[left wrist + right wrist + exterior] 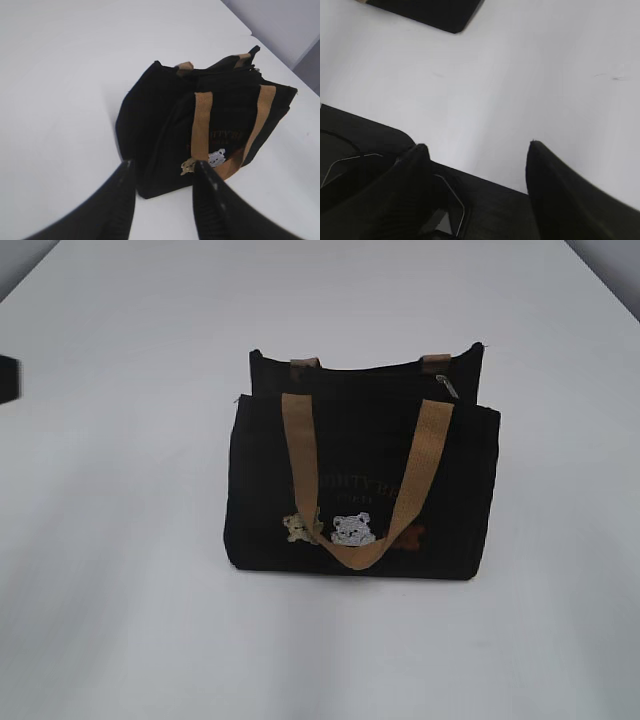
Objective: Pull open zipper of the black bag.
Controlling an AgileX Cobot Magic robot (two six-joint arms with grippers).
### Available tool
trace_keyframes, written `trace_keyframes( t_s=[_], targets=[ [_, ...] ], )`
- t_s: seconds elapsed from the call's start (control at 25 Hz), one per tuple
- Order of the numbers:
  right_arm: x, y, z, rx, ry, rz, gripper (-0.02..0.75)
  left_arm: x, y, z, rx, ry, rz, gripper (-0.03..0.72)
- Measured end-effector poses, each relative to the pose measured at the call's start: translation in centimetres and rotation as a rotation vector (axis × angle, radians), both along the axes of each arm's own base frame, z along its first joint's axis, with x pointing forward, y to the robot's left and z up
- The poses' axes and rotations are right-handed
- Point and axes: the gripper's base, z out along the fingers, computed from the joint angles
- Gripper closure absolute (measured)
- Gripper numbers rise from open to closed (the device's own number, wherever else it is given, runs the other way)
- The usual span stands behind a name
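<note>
The black bag (360,485) stands upright in the middle of the white table, its tan handles hanging down over the bears on its front. The zipper's silver pull (447,386) lies at the right end of the bag's top. In the left wrist view my left gripper (164,167) is open and holds nothing, a short way off the near corner of the bag (165,130). My right gripper (479,147) is open and holds nothing, over bare table, far from a black corner of the bag (435,12) at the top edge. Neither gripper's jaws show in the exterior view.
White tabletop (120,570) lies all round the bag. A dark part (8,378) pokes in at the exterior view's left edge. Below the right gripper lies a flat black surface (510,215) with a thin wire line on it.
</note>
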Motion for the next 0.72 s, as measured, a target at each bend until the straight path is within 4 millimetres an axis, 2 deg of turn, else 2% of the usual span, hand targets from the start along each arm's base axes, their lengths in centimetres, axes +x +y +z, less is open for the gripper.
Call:
trace_keyframes(
  t_s=[0.12, 0.4, 0.6, 0.72],
  targets=[
    [-2.9, -0.4, -0.6, -0.013, -0.088, 0.001, 0.271, -4.2, 1.7, 1.5, 0.03, -0.06, 0.032, 0.399],
    [-6.7, -0.7, -1.4, 0.001, -0.291, -0.002, 0.308, -10.8, 5.0, 0.6, 0.184, -0.016, 0.128, 0.4],
    [-7.4, -0.8, -1.4, 0.003, -0.341, -0.006, 0.367, -13.5, 6.3, -0.2, 0.228, -0.081, 0.171, 0.4],
    [-7.2, -0.9, -1.6, 0.005, -0.347, -0.012, 0.377, -13.9, 6.5, -2.0, 0.241, -0.057, 0.169, 0.4]
  ],
)
